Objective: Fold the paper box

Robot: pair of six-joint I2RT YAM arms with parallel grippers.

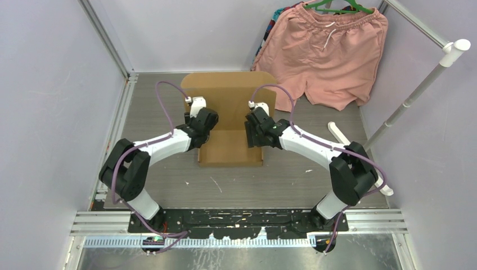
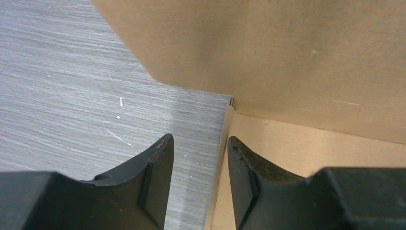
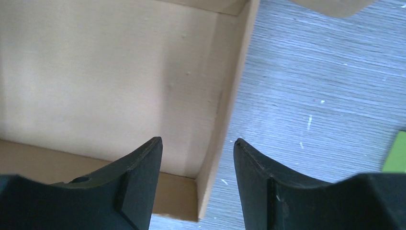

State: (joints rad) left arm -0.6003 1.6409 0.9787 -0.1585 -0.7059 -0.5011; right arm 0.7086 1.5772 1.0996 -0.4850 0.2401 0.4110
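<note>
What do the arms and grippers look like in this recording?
The left arm and right arm have white links with black joints. A purple cable loops along each. The left gripper and right gripper each have two black, curved, tapering fingers.

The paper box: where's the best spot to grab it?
Probably grip the paper box by a thin upright side wall, coming from above. Each stands as a narrow edge, easy to pinch: the left tool straddles the left wall, the right tool the right wall, jaws open.
</note>
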